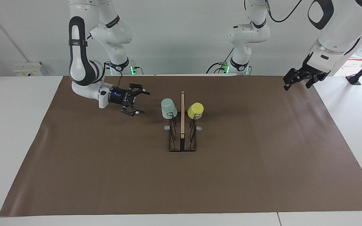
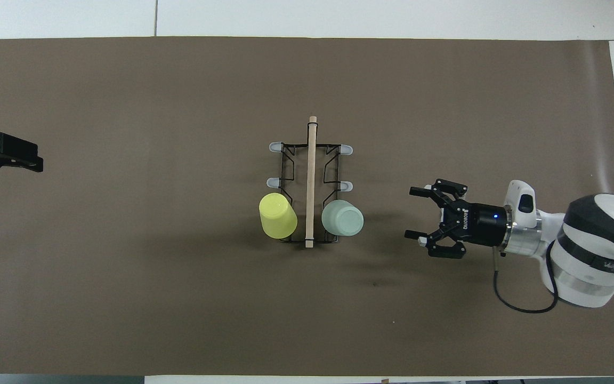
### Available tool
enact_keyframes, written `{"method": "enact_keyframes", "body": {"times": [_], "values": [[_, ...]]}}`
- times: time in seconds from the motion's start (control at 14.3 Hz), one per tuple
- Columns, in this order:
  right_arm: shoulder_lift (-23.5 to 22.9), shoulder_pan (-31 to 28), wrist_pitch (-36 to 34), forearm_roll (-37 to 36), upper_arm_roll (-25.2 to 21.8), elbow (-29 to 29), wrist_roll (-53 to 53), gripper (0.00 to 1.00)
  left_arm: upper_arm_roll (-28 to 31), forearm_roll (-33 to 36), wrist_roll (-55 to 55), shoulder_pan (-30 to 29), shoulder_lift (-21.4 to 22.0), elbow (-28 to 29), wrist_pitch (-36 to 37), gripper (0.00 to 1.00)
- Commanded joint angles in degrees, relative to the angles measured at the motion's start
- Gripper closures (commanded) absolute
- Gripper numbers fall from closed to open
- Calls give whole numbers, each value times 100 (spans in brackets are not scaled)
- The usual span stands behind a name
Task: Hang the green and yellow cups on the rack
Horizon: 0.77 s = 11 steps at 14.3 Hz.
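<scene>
Green cup [image 2: 342, 218] and yellow cup [image 2: 277, 215] on rack [image 2: 311, 181]

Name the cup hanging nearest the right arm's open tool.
The mint green cup, on the rack prong toward the right tool. The yellow cup hangs across the wooden bar, toward the left arm's end.

Both arms are glossy white with black joint bands; the right arm [image 2: 584, 266] carries a black wrist, blue light and looping black cable.

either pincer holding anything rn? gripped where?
Nothing held. Right pincer open over the mat; left pincer empty at its table end. Mint-green plastic cup and yellow plastic cup hang on the rack.
</scene>
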State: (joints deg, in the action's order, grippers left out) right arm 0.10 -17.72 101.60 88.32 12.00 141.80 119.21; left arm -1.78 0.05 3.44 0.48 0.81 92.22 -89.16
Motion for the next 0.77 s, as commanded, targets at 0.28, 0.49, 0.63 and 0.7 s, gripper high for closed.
{"method": "enact_keyframes", "body": {"times": [0.28, 0.49, 0.63, 0.7], "values": [[-546, -1339, -589, -3403, 40, -2100, -1432, 0, -33, 92, -10, -48, 148, 173, -40, 0], [-590, -1348, -589, -4707, 48, -2990, -2688, 0, -33, 92, -10, -57, 148, 173, -40, 0], [-582, -1287, -536, -4902, 40, -3333, -3758, 0, -33, 92, -10, -48, 156, 173, -40, 0], [-599, -1286, -545, -5347, 57, -3587, -4330, 0, -33, 92, -10, -57, 148, 173, -40, 0]]}}
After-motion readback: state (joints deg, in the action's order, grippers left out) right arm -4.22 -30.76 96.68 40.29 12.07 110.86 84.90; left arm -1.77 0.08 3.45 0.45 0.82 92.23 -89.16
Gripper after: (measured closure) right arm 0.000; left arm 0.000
